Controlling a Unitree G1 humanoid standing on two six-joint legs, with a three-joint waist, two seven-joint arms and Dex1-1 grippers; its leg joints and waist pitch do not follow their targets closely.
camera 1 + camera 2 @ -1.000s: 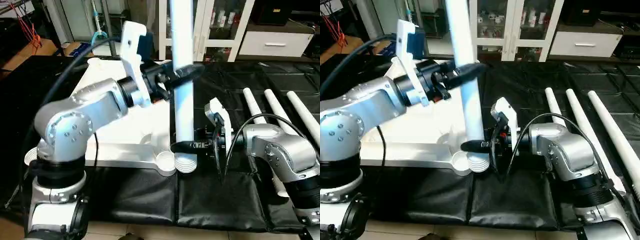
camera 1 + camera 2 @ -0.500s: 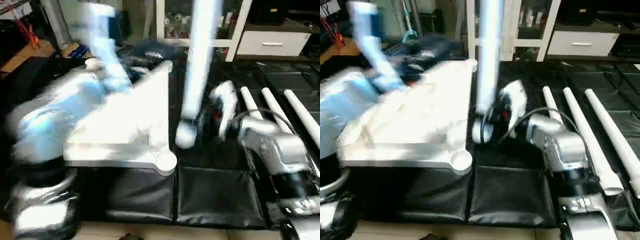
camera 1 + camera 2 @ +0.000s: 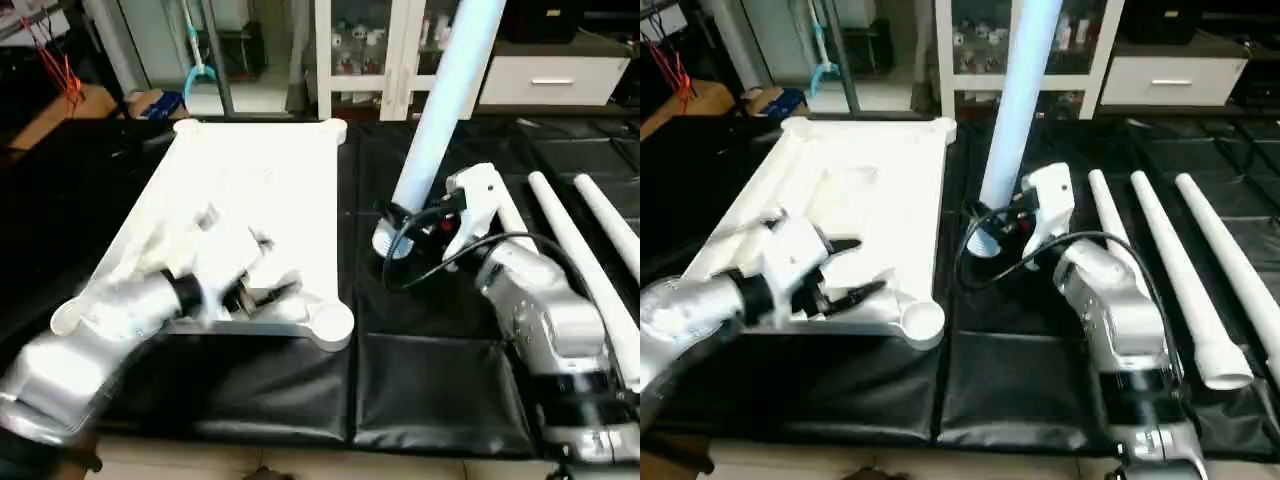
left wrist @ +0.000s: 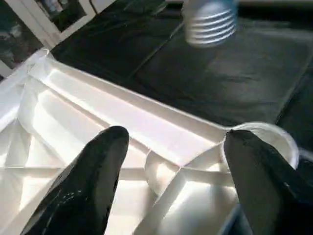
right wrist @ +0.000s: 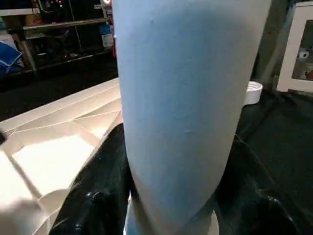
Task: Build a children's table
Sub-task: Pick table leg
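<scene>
The white tabletop (image 3: 260, 190) lies underside up on the black mat, its near right corner socket (image 3: 331, 322) bare. My left gripper (image 3: 855, 270) hovers open over the tabletop's near edge; in the left wrist view its black fingers (image 4: 93, 181) stand wide apart above the ribs beside that socket (image 4: 274, 142). My right gripper (image 3: 395, 235) is shut on a white table leg (image 3: 445, 90) just above its threaded end (image 4: 210, 22). The leg leans up and to the right, and its lower end hangs over the mat to the right of the tabletop. In the right wrist view the leg (image 5: 186, 98) sits between the black fingers (image 5: 102, 196).
Three more white legs (image 3: 1175, 270) lie side by side on the mat at the right. A white glass-door cabinet (image 3: 400, 50) and a white drawer unit (image 3: 550, 85) stand behind the mat. A black cable (image 3: 440, 265) loops from my right wrist.
My left gripper let go of the upright leg and dropped to the tabletop's near edge. The right gripper carried the leg's threaded end up and away from the corner socket, tilting it right.
</scene>
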